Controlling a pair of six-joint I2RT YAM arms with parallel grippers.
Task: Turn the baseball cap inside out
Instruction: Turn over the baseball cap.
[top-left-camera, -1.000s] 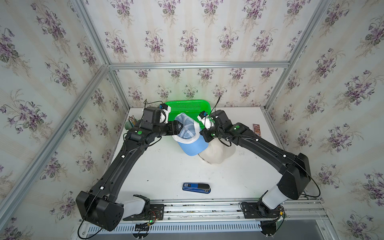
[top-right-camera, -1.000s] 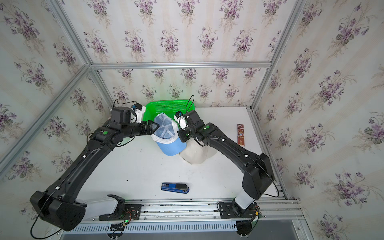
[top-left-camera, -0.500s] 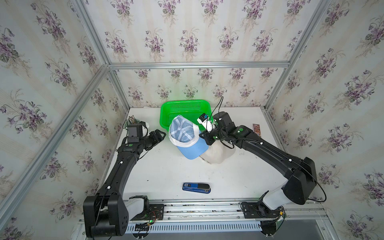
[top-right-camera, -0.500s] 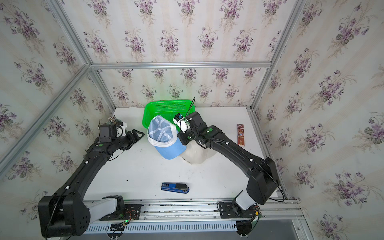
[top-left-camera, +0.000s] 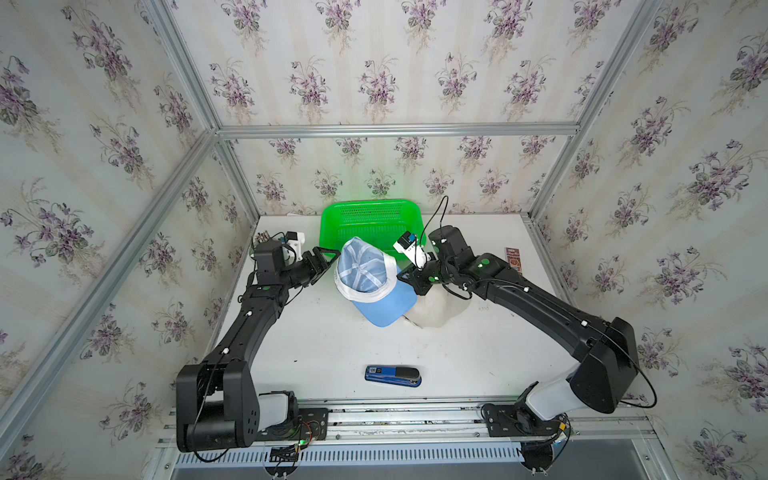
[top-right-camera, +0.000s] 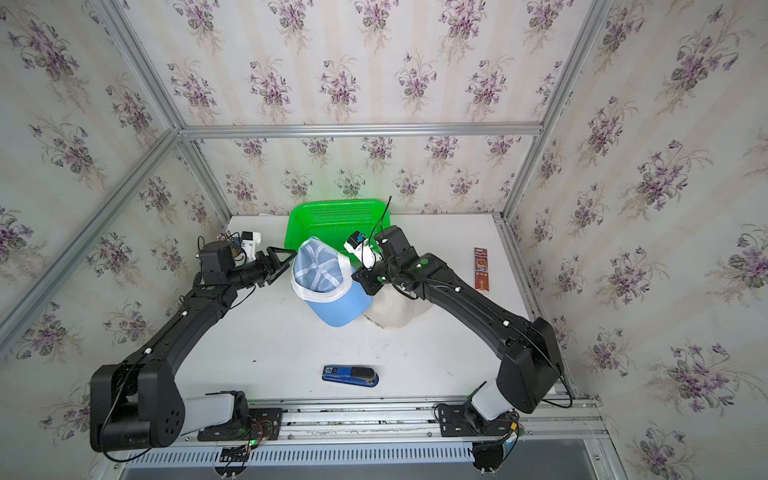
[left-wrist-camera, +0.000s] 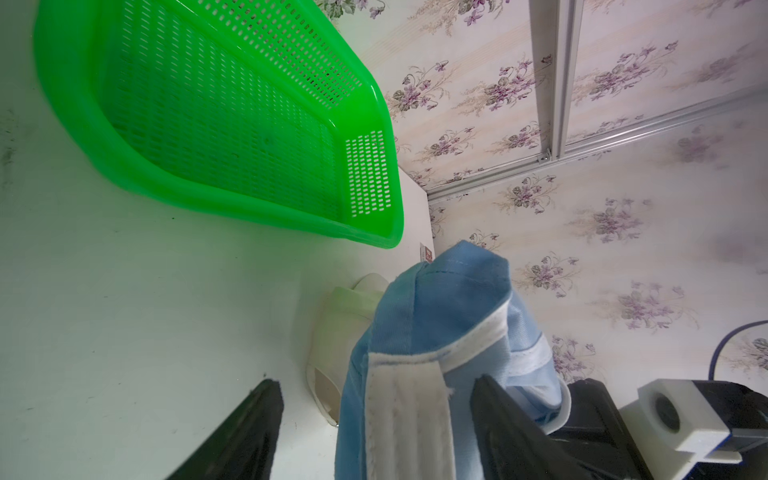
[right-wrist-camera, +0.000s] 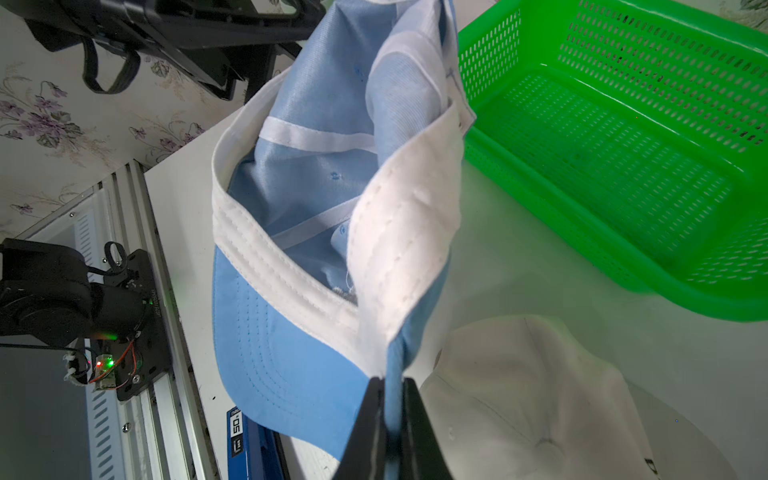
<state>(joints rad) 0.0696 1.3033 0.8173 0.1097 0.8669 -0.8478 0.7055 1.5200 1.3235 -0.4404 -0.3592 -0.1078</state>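
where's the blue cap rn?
In both top views the blue cap is held mid-table in front of the green basket, its rim pinched in the right gripper. The white cap lies at its right, the open left gripper at its left.

The baseball cap (top-left-camera: 384, 307) was pale blue woven cloth, its lining (right-wrist-camera: 307, 95) faintly shiny, its sweatband (right-wrist-camera: 403, 232) white, stitched and matt. The green basket (top-left-camera: 370, 216) at twelve o'clock was glossy perforated plastic. The white cap (top-left-camera: 440, 311) looked like matt cloth, the stapler (top-left-camera: 392, 375) like glossy blue plastic. The table (top-left-camera: 332, 349) was smooth, matt and scuffed.
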